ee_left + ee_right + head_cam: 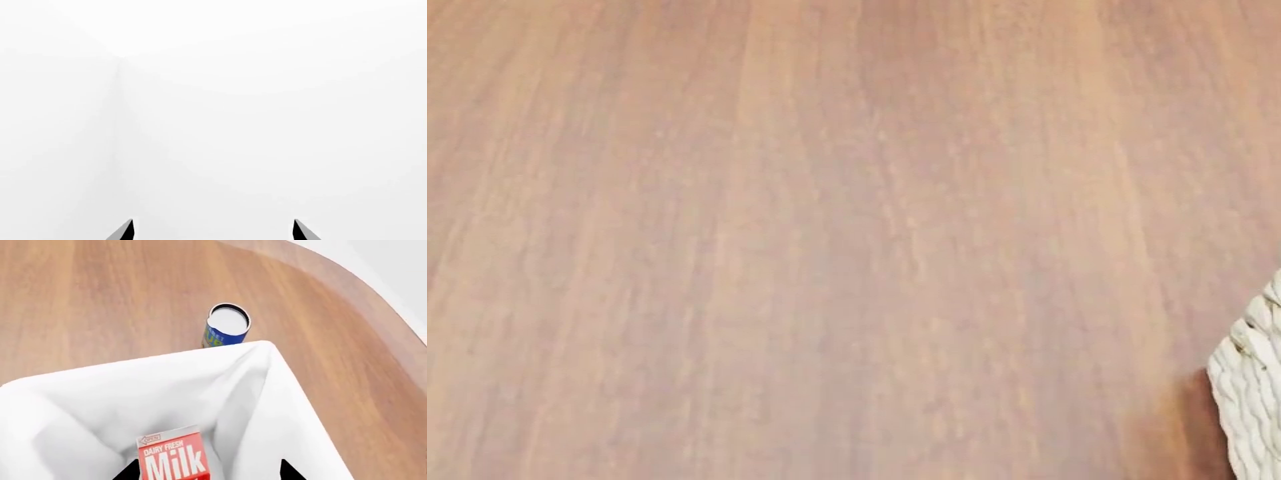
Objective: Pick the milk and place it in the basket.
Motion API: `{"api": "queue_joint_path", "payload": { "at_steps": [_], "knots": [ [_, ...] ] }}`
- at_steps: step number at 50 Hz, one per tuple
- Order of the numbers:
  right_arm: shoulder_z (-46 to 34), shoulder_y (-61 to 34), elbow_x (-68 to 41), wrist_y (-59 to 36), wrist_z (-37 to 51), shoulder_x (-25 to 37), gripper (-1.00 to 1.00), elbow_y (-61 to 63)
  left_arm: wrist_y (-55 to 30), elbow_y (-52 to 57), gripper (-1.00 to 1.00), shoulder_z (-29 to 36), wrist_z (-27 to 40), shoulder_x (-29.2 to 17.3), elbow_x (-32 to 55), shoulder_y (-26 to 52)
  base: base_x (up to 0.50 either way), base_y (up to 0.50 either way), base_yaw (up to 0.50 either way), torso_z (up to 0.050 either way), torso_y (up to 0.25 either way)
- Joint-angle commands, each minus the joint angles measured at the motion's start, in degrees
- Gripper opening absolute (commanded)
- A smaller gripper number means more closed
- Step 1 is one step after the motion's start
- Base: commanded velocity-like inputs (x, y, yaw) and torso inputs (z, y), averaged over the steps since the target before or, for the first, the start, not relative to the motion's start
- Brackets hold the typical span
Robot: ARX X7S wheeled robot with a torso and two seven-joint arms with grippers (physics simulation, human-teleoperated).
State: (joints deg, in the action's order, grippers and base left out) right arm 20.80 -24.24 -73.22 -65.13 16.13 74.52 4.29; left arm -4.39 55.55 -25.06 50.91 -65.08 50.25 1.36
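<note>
In the right wrist view the milk (pixel 172 457), a red carton with white "Milk" lettering, lies inside the basket (pixel 280 405) on its white cloth lining. Only the carton's upper part shows. My right gripper (pixel 209 472) hovers over it, open. Its two dark fingertips stand wide apart on either side of the carton, and the one on the far side from the carton's edge is clear of it. A woven corner of the basket (pixel 1254 400) shows in the head view. My left gripper (pixel 213 231) is open, with only blank white in front of it.
A blue can with a white top (pixel 227 326) stands on the wooden table (pixel 100 300) just beyond the basket's rim. The table's curved edge (pixel 373 295) runs past it. The head view shows mostly bare wood (pixel 827 240).
</note>
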Motion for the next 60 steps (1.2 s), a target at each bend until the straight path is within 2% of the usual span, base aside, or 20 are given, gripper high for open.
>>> {"api": "queue_joint_path", "payload": {
  "at_steps": [1,7,13,28,41,60],
  "knots": [
    [-2.60,-6.30,0.64,1.97,-0.47,0.23,1.00,-0.59,0.59,-0.15,1.00,-1.71,-1.26,1.25,-0.79,-0.26,0.00,0.00,0.00,0.000,0.000],
    [-8.04,-13.26,0.35,2.86,-0.79,1.61,1.00,-1.15,0.59,-0.21,1.00,-1.78,-1.27,1.23,-0.77,-0.30,0.00,0.00,0.00,0.000,0.000],
    [-16.87,-25.85,2.00,2.09,-2.00,2.37,1.00,-1.73,0.61,-0.26,1.00,-1.76,-1.20,1.15,-0.75,-0.19,0.00,0.00,0.00,0.000,0.000],
    [-29.19,-48.10,10.55,-3.13,-6.05,-0.38,1.00,-3.06,0.76,-0.41,1.00,-1.50,-1.17,1.03,-0.70,0.11,0.00,0.00,0.00,0.000,0.000],
    [-39.23,-66.36,20.40,-7.02,-11.88,-5.34,1.00,-5.18,0.78,-0.31,1.00,-1.48,-1.31,1.00,-0.74,0.01,0.00,0.00,0.00,0.000,0.000],
    [-49.33,-81.58,31.59,-4.14,-18.74,-12.60,1.00,-9.38,0.82,-0.34,1.00,-0.95,-1.24,1.10,-1.09,0.01,0.00,0.00,0.00,0.000,0.000]
  ]
}}
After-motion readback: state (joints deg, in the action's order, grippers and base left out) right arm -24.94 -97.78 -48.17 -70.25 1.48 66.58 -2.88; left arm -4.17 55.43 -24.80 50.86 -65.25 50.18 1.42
